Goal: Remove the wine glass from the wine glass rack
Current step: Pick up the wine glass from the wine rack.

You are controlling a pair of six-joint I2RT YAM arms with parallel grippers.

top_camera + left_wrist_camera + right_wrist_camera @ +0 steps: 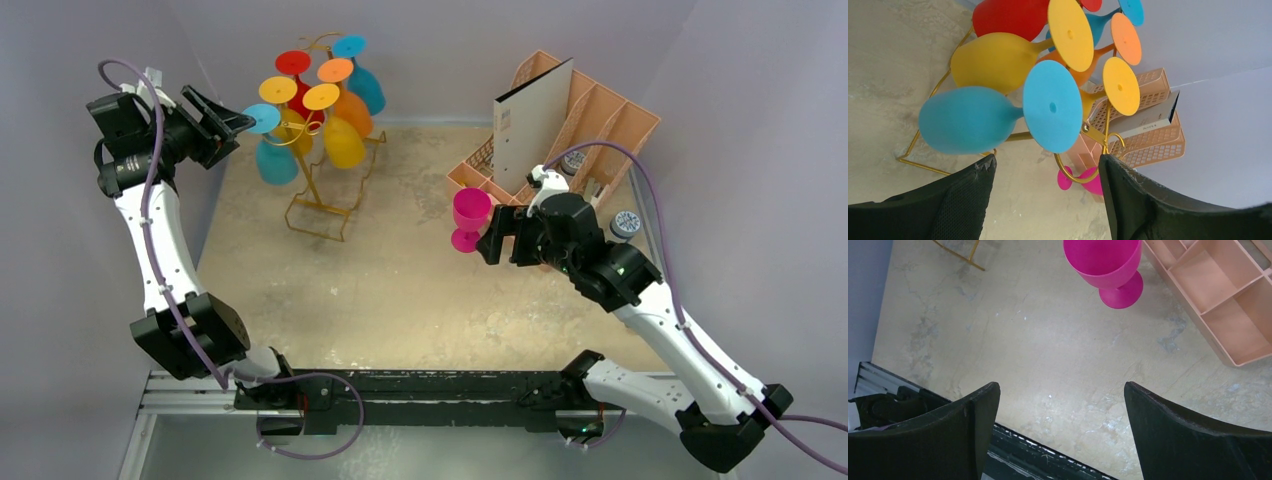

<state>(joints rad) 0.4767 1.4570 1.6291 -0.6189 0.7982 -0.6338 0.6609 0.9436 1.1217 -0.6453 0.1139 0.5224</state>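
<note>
hanging blue glass (968, 120) before left gripper (1047, 162)

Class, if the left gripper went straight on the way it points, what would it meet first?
The left gripper would probably meet the nearest blue wine glass, foot first; depth is unclear.

- left wrist view: i see the red glass (1008, 17) cut off by the top edge. the pink glass (1091, 183) is half hidden behind the left gripper (1045, 162), at one finger (1138, 200).
- right wrist view: the pink glass loses its rim at the top edge, and the peach organiser (1228, 295) runs off the right edge.
- top view: hanging glasses hide most hook arms of the wine glass rack (318, 200). a round item (625, 224) beside the organiser is too small to identify.
</note>
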